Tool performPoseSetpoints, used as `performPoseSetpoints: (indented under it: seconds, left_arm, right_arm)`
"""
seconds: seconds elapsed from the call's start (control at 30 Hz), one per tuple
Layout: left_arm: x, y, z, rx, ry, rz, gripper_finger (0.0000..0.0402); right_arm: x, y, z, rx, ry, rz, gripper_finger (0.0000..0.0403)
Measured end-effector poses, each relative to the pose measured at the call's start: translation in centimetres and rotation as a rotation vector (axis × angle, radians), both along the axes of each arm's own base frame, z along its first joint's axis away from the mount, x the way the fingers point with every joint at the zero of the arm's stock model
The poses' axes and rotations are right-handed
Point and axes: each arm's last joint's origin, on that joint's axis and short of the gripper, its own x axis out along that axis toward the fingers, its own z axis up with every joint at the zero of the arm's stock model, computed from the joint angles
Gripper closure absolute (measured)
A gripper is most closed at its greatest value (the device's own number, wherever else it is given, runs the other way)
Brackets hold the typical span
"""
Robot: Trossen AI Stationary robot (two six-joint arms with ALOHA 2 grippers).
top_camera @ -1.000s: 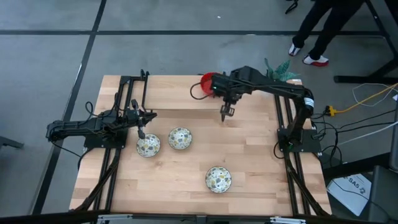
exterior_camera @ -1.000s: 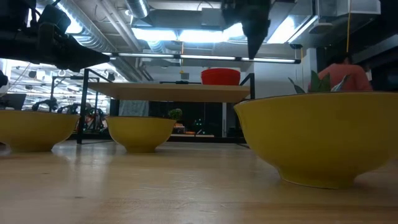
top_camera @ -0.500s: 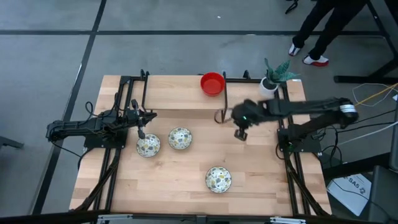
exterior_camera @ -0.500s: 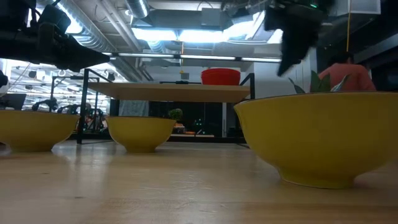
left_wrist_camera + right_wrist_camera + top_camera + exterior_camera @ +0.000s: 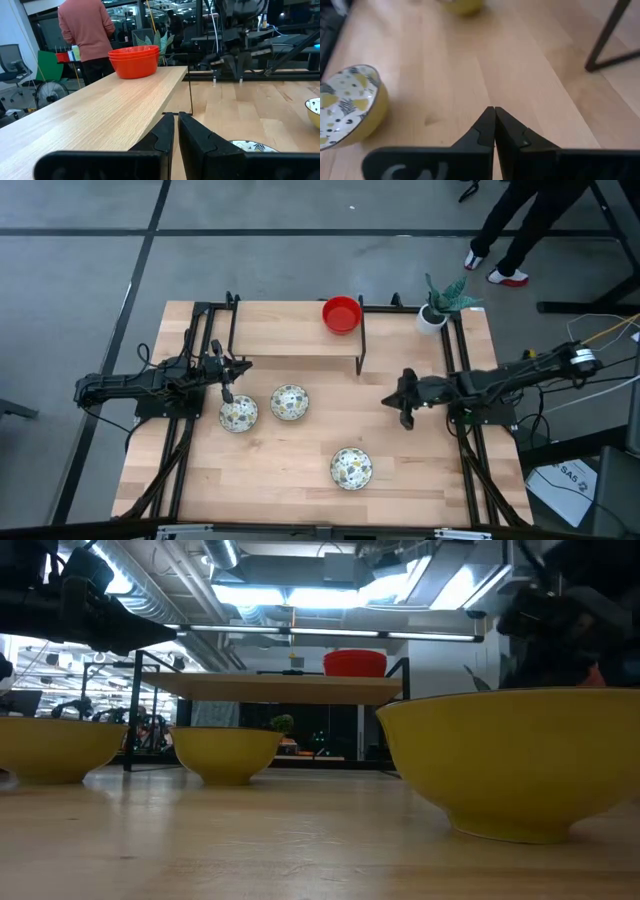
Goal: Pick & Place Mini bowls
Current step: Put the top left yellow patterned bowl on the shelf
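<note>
A stack of red mini bowls [image 5: 341, 314] [image 5: 134, 61] stands on a raised wooden shelf [image 5: 290, 330] at the table's far side. Three white patterned mini bowls, yellow outside, rest on their bases on the table: left [image 5: 238, 414], middle [image 5: 289, 402], near [image 5: 351, 468] [image 5: 347, 105]. My left gripper [image 5: 228, 392] [image 5: 176, 125] waits shut high above the table beyond the left bowl and holds nothing. At the table's right, between the shelf and the near bowl, my right gripper [image 5: 405, 418] [image 5: 494, 122] is shut with nothing in it, slanting down above bare wood.
The shelf stands on thin black legs [image 5: 360, 352] [image 5: 610, 35]. A white pot with a green plant [image 5: 440, 305] sits at the far right corner. Bare wood lies between the near bowl and the shelf. A person [image 5: 87, 35] stands beyond the table.
My right gripper has swung away from the shelf beside the red bowls, toward the table's right and near edges, and has come down. It pointed down then and now slants closer to level. It stays shut with nothing in it. The bowls have not moved.
</note>
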Motion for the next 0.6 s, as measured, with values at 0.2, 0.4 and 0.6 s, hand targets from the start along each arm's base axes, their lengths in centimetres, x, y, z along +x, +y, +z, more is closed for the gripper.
performPoseSetpoints:
  seconds: [0.2,0.4,0.6]
  left_arm:
    - [0.0,0.0,0.0,0.0,0.0,0.0,0.0382]
    - [0.0,0.0,0.0,0.0,0.0,0.0,0.0382]
    - [0.0,0.0,0.0,0.0,0.0,0.0,0.0382]
  right_arm:
    - [-2.0,-0.3,-2.7,-0.032,-0.219,0.103,0.0393]
    - [-2.9,-1.0,-3.2,-0.074,-0.299,0.163,0.0393]
    - [-3.1,-2.1,-2.8,-0.171,-0.331,0.203,0.0398]
